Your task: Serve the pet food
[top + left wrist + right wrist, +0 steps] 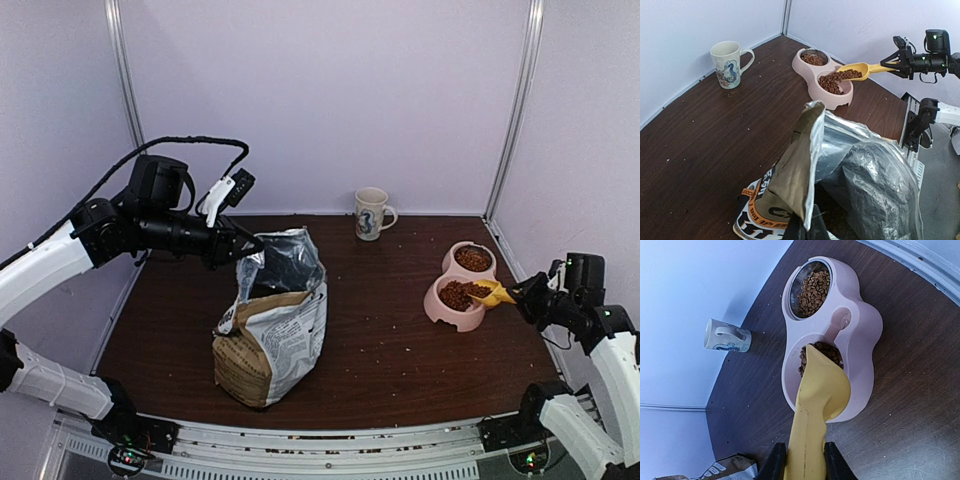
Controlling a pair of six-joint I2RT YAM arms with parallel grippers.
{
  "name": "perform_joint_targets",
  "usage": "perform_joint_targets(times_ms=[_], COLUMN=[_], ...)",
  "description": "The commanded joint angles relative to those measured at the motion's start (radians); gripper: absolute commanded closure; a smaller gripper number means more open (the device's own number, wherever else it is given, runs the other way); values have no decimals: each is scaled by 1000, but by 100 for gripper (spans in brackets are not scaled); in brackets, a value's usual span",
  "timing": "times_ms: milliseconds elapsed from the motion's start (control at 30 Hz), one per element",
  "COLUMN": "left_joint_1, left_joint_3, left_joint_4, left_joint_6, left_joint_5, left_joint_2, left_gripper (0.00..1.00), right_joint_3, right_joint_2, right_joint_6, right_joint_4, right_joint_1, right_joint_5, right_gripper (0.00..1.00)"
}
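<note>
**Operator:** State of the left fingers (819,231)?

**Technician:** Clenched on the top edge of the bag (275,330). The bag stood upright at about 8 o'clock on the tabletop (400,365). Its mouth was open and the silver lining showed. The pinched edge was at the bag's 11 o'clock corner.

**Operator:** And the right fingers (776,465)?

**Technician:** Closed on the handle of the yellow scoop (820,390), one finger on each side. The scoop reached in from 3 o'clock toward the pink double bowl (447,318). The bowl sat at 3 o'clock on the tabletop, near the right wall.

**Operator:** Location of the pet food (831,85)?

**Technician:** Three places. Both compartments of the double bowl held brown kibble — the far one, with a metal liner, at the bowl's 1 o'clock end, and the near one at its 7 o'clock end. The scoop also carried kibble. Its tip was tilted down over the heap in the near compartment. Whether the tip touched the heap could not be determined.

**Operator:** Other items?

**Technician:** A cream mug (371,213) with a printed figure stood at 12 o'clock near the back wall — well apart from the double bowl and the bag. Small specks lay scattered across the tabletop.
</note>
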Motion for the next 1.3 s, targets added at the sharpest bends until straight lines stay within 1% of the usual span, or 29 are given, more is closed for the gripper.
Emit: perform_joint_targets(times_ms=[0, 233, 400, 600, 767, 867, 967, 1100, 1267], left_joint_1=[11, 11, 11, 11, 11, 11, 11, 11, -4], left_joint_3=[5, 6, 6, 7, 6, 6, 5, 21, 53], left_joint_4=[70, 69, 69, 69, 69, 69, 70, 77, 124], left_joint_6=[19, 19, 19, 19, 19, 19, 19, 13, -44], left_joint_5=[-9, -7, -5, -3, -5, -8, -9, 24, 57], left_joint_2=[1, 3, 4, 6, 4, 4, 4, 17, 38], left_gripper=[100, 100, 100, 100, 100, 100, 100, 100, 100], right_joint_3=[78, 189, 274, 332, 376, 393, 416, 470, 534], right_joint_2=[37, 114, 168, 223, 259, 257, 227, 188, 166], right_joint_6=[-116, -273, -391, -494, -547, -573, -573, -450, -291], right_joint_4=[-57, -153, -241, -262, -282, -279, -240, -158, 39], right_joint_1=[-8, -4, 18, 93, 176, 184, 184, 194, 306], right_joint_5=[28, 1, 51, 43, 158, 190, 122, -94, -297], right_gripper=[79, 79, 80, 79, 80, 79, 79, 79, 79])
